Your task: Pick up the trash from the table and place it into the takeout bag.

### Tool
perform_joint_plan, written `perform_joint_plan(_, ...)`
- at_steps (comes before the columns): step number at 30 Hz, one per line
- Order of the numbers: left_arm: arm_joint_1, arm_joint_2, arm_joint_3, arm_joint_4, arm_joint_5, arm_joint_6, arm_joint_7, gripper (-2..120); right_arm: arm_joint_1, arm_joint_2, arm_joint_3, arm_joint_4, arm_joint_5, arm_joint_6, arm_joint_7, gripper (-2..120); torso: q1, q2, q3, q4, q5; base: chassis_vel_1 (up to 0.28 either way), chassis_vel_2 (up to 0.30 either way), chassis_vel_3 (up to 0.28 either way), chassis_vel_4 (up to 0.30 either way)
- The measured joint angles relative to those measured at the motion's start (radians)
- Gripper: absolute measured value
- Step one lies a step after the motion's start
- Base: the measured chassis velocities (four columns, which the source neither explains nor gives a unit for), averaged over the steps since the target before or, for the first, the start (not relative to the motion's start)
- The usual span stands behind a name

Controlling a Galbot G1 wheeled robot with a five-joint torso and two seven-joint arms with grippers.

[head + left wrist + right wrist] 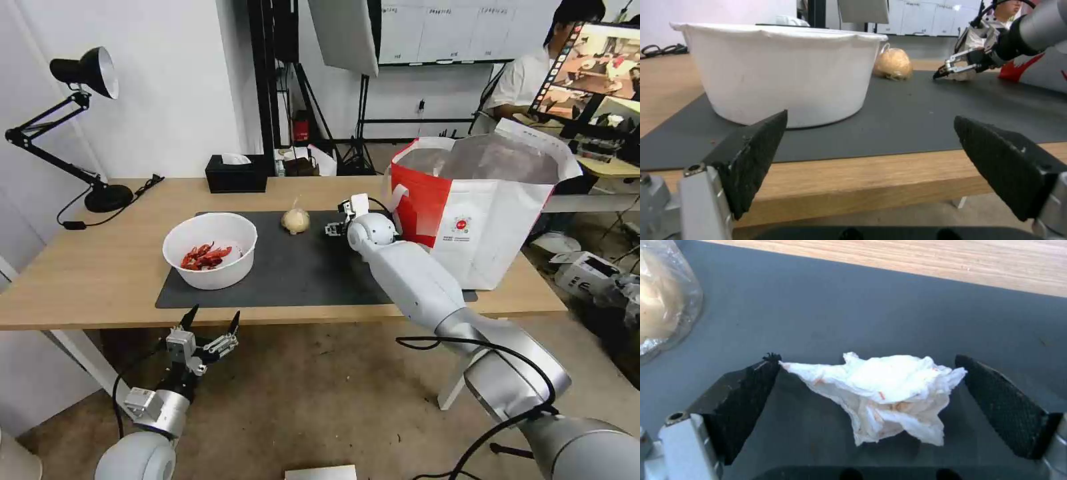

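The white bowl (210, 250) (778, 70) of red crayfish shells (205, 257) stands at the left end of the dark mat (300, 270) on the table (93, 267). A small knotted beige bag (295, 220) (893, 63) (660, 303) lies near the mat's far edge. My right gripper (337, 223) (951, 68) (867, 358) is open and low over the mat, its fingers on either side of the crumpled white tissue (882, 391) (962, 76). The red-and-white takeout bag (480, 213) (1040, 73) stands open at the table's right end. My left gripper (212, 320) (870, 116) is held open just in front of the table's front edge, facing the bowl.
A black tissue box (235, 173) sits at the table's back edge, and a black desk lamp (87, 133) with its cable stands at the back left. Bare wood lies left of the mat. Boxes and clutter lie on the floor at the right.
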Motion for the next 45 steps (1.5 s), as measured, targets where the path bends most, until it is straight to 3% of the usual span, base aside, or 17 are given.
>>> perform_joint_plan(16, -0.004, 0.0, 0.005, 0.002, -0.002, 0.001, 0.0, 100, -0.015, -0.001, 0.008, 0.002, 0.003, 0.001, 0.003, 97, 0.0, 0.0, 0.0, 0.0001, 0.0001, 0.0, 0.0, 0.0, 0.0)
perform_joint_plan(23, -0.006, -0.001, 0.009, 0.006, -0.002, 0.001, 0.0, 100, -0.024, 0.0, 0.009, 0.008, 0.003, 0.006, 0.004, 78, 0.0, 0.0, 0.0, 0.0004, 0.0001, 0.0, 0.0, 0.0, 0.0)
perform_joint_plan(25, -0.007, -0.001, 0.011, 0.007, -0.002, 0.001, 0.0, 100, -0.027, 0.0, 0.01, 0.011, 0.003, 0.009, 0.007, 65, 0.0, 0.0, 0.0, 0.0007, 0.0002, 0.0, 0.0, 0.0, 0.0)
perform_joint_plan(30, -0.008, -0.001, 0.011, 0.007, -0.002, 0.001, 0.0, 100, -0.035, -0.002, 0.01, 0.021, 0.003, 0.01, 0.011, 52, 0.0, 0.0, 0.0, 0.0009, 0.0002, 0.0, 0.0, 0.0, 0.0)
perform_joint_plan(34, -0.007, 0.0, 0.011, 0.008, -0.002, 0.001, 0.0, 100, -0.042, -0.004, 0.011, 0.031, 0.002, 0.011, 0.019, 39, 0.0, 0.0, 0.0, 0.0003, 0.0001, 0.0, 0.0, 0.0, 0.0)
perform_joint_plan(36, -0.007, 0.001, 0.011, 0.008, -0.002, 0.001, 0.0, 100, -0.048, -0.006, 0.011, 0.041, 0.002, 0.013, 0.026, 26, 0.0, 0.0, 0.0, 0.0, 0.0002, 0.0, 0.0, 0.0, 0.0)
perform_joint_plan(38, -0.007, 0.001, 0.011, 0.008, -0.002, 0.001, 0.0, 100, -0.051, -0.007, 0.011, 0.044, 0.002, 0.015, 0.028, 24, 0.0, 0.0, 0.0, -0.0001, 0.0001, 0.0, 0.0, 0.0, 0.0)
perform_joint_plan(40, -0.007, 0.001, 0.011, 0.008, -0.002, 0.001, -0.001, 100, -0.058, -0.008, 0.011, 0.056, 0.001, 0.025, 0.038, 12, 0.0, 0.0, 0.0, -0.0001, 0.0, 0.0, 0.0, 0.0, 0.0)
perform_joint_plan(45, -0.007, 0.0, 0.011, 0.01, -0.003, 0.001, 0.0, 100, -0.084, -0.016, 0.022, 0.104, -0.009, 0.058, 0.077, 0, 0.0, 0.0, 0.0, -0.0012, -0.0001, 0.0, 0.0, 0.0, 0.0)
